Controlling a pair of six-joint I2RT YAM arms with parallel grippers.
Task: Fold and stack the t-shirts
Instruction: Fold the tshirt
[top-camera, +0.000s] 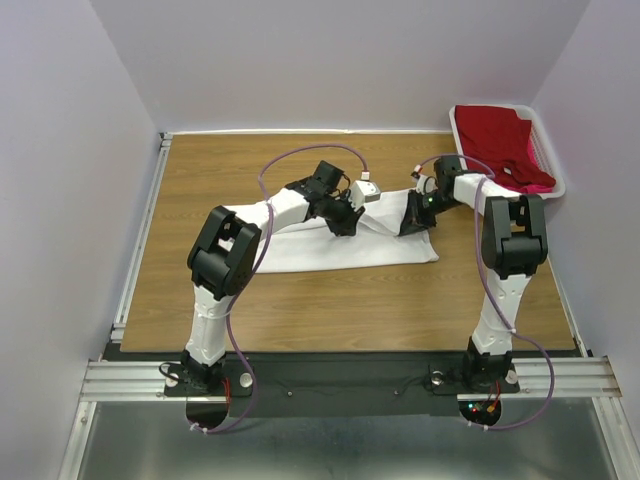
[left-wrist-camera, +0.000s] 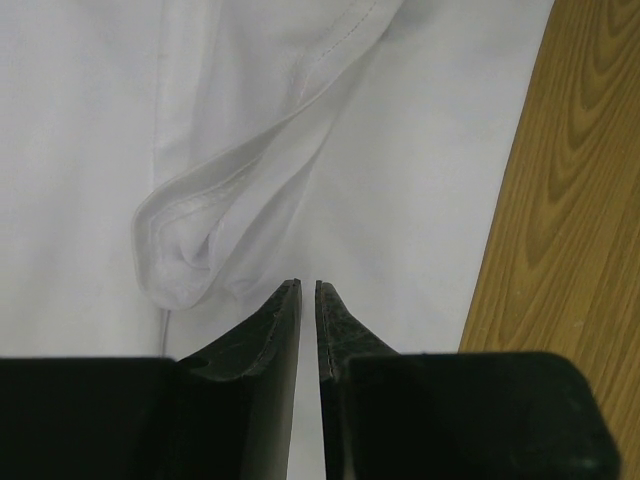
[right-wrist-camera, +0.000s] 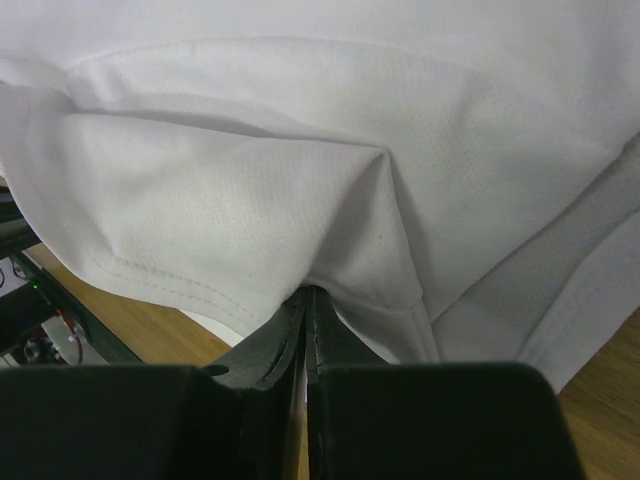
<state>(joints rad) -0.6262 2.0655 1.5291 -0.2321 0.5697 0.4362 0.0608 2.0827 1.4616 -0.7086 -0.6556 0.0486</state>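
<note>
White shirt (top-camera: 330, 250) lies at middle of table (top-camera: 300, 300), long axis left-right; left claw (left-wrist-camera: 308, 285) part open above it, right claw (right-wrist-camera: 308, 292) clamped on its cloth. Red shirt (top-camera: 495, 140) in basket (top-camera: 556, 180), far right corner.

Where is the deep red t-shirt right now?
Top view: the deep red cotton t-shirt lies in the white plastic basket at the far right corner of the wooden table.

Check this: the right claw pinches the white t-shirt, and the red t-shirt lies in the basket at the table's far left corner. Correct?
Wrong corner: the basket with the red t-shirt is at the far right, as the top external view shows. The right claw does pinch the white t-shirt.
</note>
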